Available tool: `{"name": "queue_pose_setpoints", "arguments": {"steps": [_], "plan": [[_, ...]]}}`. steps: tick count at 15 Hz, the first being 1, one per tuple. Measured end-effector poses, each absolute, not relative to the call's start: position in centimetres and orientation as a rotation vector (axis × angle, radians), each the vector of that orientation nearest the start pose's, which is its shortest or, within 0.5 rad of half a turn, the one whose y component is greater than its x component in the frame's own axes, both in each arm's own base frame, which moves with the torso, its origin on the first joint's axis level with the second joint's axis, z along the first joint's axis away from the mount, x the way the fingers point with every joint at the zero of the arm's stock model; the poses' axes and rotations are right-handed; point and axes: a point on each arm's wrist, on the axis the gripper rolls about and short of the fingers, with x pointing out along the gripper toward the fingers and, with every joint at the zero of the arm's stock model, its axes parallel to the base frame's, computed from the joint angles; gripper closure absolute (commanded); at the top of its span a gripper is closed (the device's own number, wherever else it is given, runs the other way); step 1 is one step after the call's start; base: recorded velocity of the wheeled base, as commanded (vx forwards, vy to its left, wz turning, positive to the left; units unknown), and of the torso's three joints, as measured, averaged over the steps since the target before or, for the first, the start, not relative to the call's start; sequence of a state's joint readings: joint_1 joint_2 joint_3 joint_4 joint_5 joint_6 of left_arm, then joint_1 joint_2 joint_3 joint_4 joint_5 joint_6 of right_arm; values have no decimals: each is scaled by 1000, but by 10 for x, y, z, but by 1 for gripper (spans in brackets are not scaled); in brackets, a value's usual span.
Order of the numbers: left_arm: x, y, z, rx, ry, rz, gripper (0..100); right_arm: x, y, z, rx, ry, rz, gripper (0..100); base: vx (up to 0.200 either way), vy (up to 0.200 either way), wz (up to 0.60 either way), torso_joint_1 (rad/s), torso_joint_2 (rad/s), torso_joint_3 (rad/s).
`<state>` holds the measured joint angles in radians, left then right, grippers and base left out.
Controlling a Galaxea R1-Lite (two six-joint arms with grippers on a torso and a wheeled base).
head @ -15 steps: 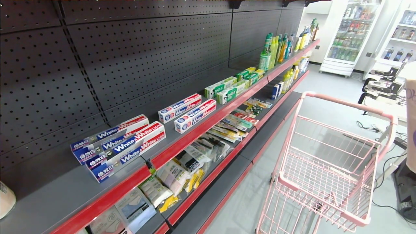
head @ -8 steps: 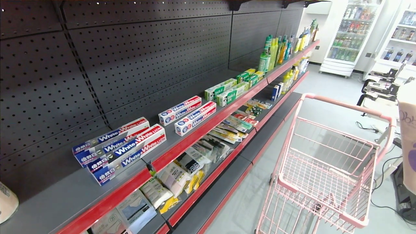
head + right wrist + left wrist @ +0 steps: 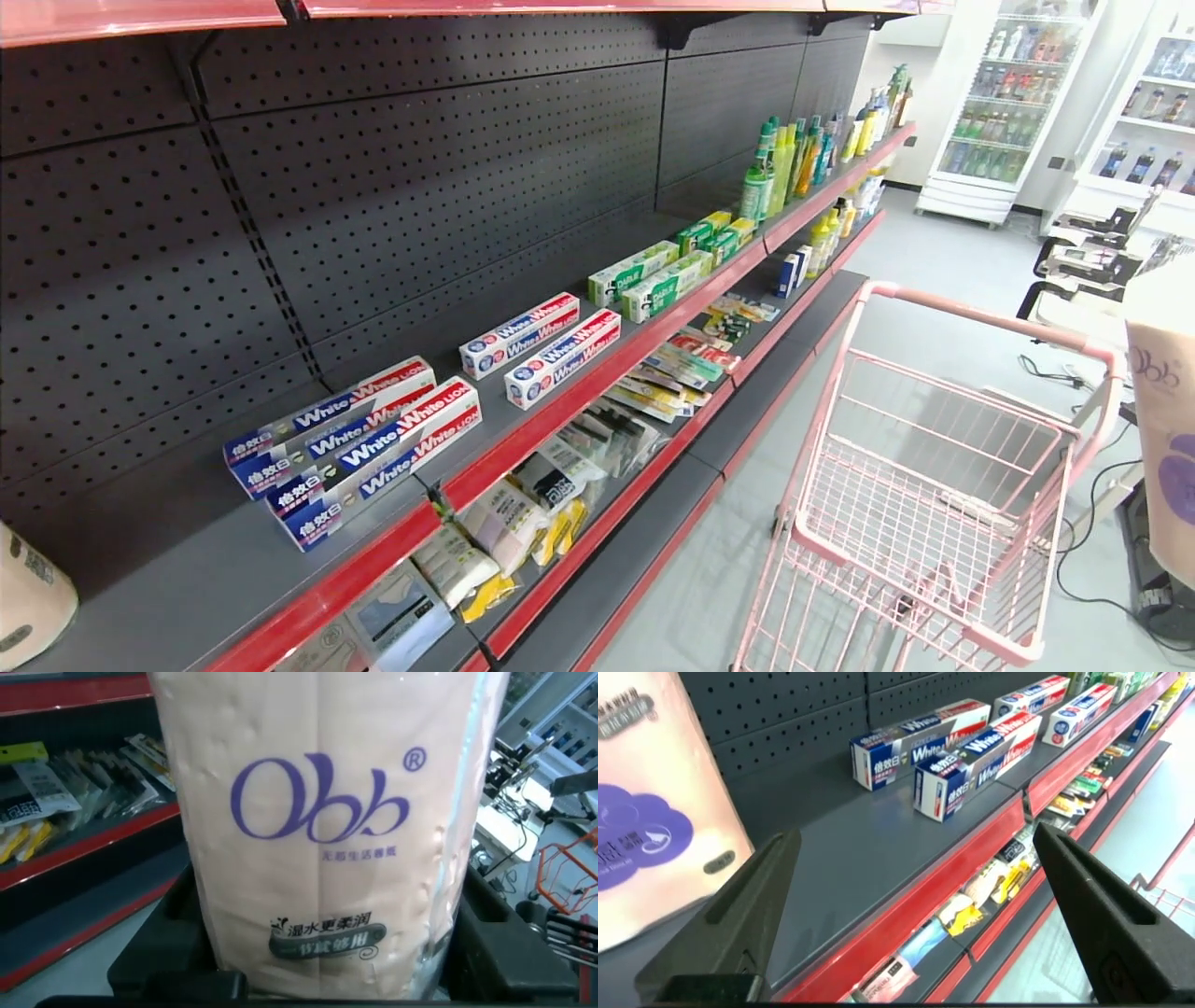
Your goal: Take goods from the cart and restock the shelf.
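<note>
**Head view**
- Shelf (image 3: 523, 431), grey deck with a red front edge: one run, with lower tiers under it.
- Toothpaste boxes, white, blue and red: two near boxes side by side towards the front edge. Farther along lies one pair (image 3: 541, 345), side by side.
- Green boxes (image 3: 649, 277): two long ones past the pair, with smaller ones behind them.
- Bottles (image 3: 784, 159): one upright cluster at the far end, too many to count.
- Cart (image 3: 934, 485), pink wire: one, on the floor just off the shelf's front edge.
- Paper pack (image 3: 1162, 420): one, in the air by the right end of the cart's handle, well apart from the shelf.
- Second paper pack (image 3: 28, 602): one, upright at the shelf's near end, set back from the front edge.

**Left wrist view**
- Left tool (image 3: 915, 840): two dark fingers spread wide with nothing between them, over the shelf deck.
- The second paper pack stands just beside one finger, outside the gap.
- The two near boxes lie beyond the fingertips.

**Right wrist view**
- Right tool (image 3: 327, 952): clamped on the paper pack, dark fingers (image 3: 177, 938) at both sides of its lower part.
- The pack stands upright between them.
</note>
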<state>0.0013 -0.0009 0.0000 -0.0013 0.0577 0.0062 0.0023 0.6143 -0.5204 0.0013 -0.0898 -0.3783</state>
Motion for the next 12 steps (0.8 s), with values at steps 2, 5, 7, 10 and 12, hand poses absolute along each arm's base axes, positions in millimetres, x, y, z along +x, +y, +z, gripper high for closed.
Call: {"name": "queue_pose_setpoints", "arguments": {"steps": [2, 5, 7, 10, 12], "plan": [[-23, 1, 76, 6, -2, 59, 0, 40, -2, 222, -387, 111, -68, 100, 0, 0, 0, 103, -225, -120], [-23, 1, 76, 7, -2, 59, 0, 43, -2, 224, -391, 118, -65, 100, 0, 0, 0, 95, -198, -105], [-23, 1, 76, 7, -2, 59, 0, 46, -2, 224, -395, 130, -63, 100, 0, 0, 0, 95, -181, -97], [-23, 1, 76, 7, -2, 59, 0, 50, -2, 224, -399, 144, -60, 100, 0, 0, 0, 80, -165, -85], [-23, 1, 76, 8, -2, 59, 0, 53, -2, 224, -399, 150, -58, 100, 0, 0, 0, 83, -156, -73]]}}
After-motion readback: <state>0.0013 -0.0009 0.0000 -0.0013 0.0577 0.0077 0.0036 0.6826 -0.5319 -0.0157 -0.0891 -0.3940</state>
